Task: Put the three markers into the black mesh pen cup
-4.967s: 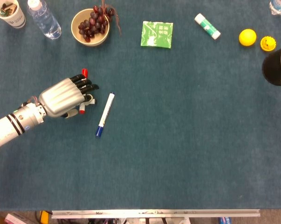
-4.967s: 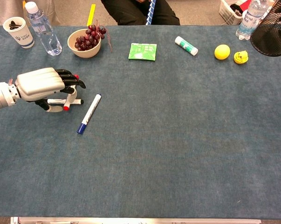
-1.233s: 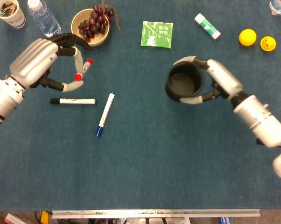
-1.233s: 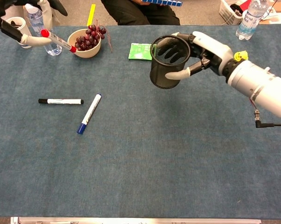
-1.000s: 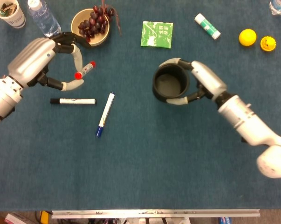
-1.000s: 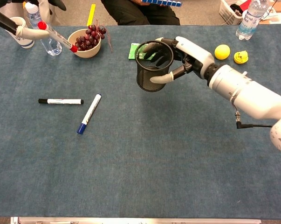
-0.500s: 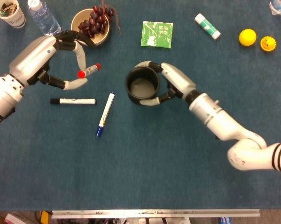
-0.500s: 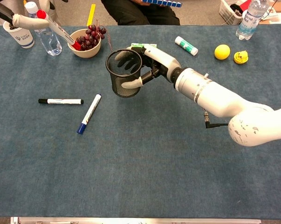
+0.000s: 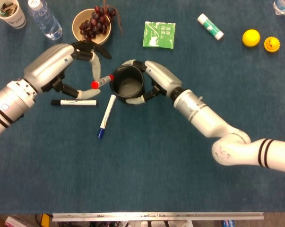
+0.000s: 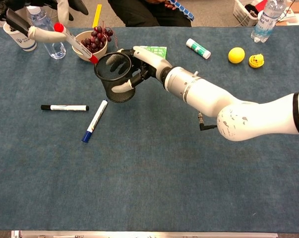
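My right hand (image 9: 156, 78) (image 10: 139, 62) grips the black mesh pen cup (image 9: 127, 85) (image 10: 113, 77), held above the table left of centre. My left hand (image 9: 69, 68) (image 10: 45, 20) pinches the red marker (image 9: 101, 81) (image 10: 76, 44), whose lower tip sits at the cup's left rim. A black marker (image 9: 74, 102) (image 10: 64, 107) lies on the table under the left hand. A blue marker (image 9: 106, 116) (image 10: 94, 121) lies just below the cup, slanted.
A bowl of grapes (image 9: 91, 26) (image 10: 91, 43), a water bottle (image 9: 45, 19) (image 10: 46, 30) and a paper cup (image 9: 10, 13) (image 10: 18, 33) stand at the back left. A green packet (image 9: 159, 35), a glue stick (image 9: 210, 26) and two yellow toys (image 9: 251, 38) lie along the back.
My right hand has carried the cup further left, up to the red marker. My left hand has moved right and up, bringing the red marker's tip to the cup's rim.
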`<state>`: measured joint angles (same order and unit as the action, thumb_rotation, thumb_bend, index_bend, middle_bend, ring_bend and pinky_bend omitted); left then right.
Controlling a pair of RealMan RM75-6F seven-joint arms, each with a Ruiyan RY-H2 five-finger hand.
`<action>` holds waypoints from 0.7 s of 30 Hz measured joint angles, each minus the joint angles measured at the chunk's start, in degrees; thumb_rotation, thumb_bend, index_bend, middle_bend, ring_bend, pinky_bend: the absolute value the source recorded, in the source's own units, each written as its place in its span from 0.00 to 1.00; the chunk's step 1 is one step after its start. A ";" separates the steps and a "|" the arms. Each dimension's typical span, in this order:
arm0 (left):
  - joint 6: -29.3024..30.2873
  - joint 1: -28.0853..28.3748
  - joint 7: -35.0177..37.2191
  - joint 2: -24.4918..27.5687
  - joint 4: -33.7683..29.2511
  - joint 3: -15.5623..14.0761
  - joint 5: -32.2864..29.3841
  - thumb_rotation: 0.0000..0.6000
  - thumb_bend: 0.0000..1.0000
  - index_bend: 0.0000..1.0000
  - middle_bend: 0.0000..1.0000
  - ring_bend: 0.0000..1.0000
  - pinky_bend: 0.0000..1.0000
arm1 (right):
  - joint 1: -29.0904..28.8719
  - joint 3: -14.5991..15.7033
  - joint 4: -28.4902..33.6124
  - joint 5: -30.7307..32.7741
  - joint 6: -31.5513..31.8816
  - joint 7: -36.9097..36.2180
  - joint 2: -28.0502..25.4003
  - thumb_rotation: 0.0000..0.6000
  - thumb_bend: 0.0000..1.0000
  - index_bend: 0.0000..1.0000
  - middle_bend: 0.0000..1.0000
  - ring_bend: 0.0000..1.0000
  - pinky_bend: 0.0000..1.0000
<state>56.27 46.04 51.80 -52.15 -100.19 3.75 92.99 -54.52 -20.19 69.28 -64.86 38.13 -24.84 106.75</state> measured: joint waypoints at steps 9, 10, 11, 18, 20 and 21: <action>-2.48 1.16 -0.35 -1.74 0.84 0.44 -0.88 1.00 0.24 0.59 0.28 0.19 0.25 | -1.61 -1.75 -0.44 2.76 -0.66 2.59 1.64 1.00 0.37 0.52 0.45 0.34 0.29; -2.91 1.37 -0.36 -2.05 1.08 0.48 -1.02 1.00 0.24 0.59 0.28 0.19 0.25 | -1.66 -1.85 -0.32 2.85 -0.67 2.66 1.67 1.00 0.37 0.52 0.45 0.34 0.29; -3.29 1.55 -0.38 -2.32 1.26 0.50 -1.11 1.00 0.24 0.57 0.28 0.19 0.25 | -1.70 -1.96 -0.12 2.92 -0.67 2.71 1.69 1.00 0.37 0.52 0.45 0.34 0.29; -8.22 3.51 -0.32 -3.78 2.07 0.22 -1.95 1.00 0.24 0.18 0.10 0.10 0.23 | -1.90 -2.78 0.46 3.39 -0.61 2.63 1.86 1.00 0.36 0.52 0.45 0.34 0.29; -10.06 4.21 -0.28 -4.08 2.33 0.01 -2.35 1.00 0.24 0.13 0.07 0.08 0.23 | -1.78 -2.75 0.54 3.25 -0.59 2.58 1.69 1.00 0.37 0.52 0.45 0.34 0.29; -10.66 4.45 -0.29 -4.16 2.51 -0.08 -2.60 1.00 0.24 0.13 0.06 0.08 0.22 | -1.68 -2.74 0.59 3.22 -0.58 2.50 1.55 1.00 0.37 0.52 0.45 0.34 0.29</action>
<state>45.60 50.49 51.51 -56.31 -97.68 3.67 90.39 -56.20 -22.93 69.88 -61.64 37.55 -22.34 108.30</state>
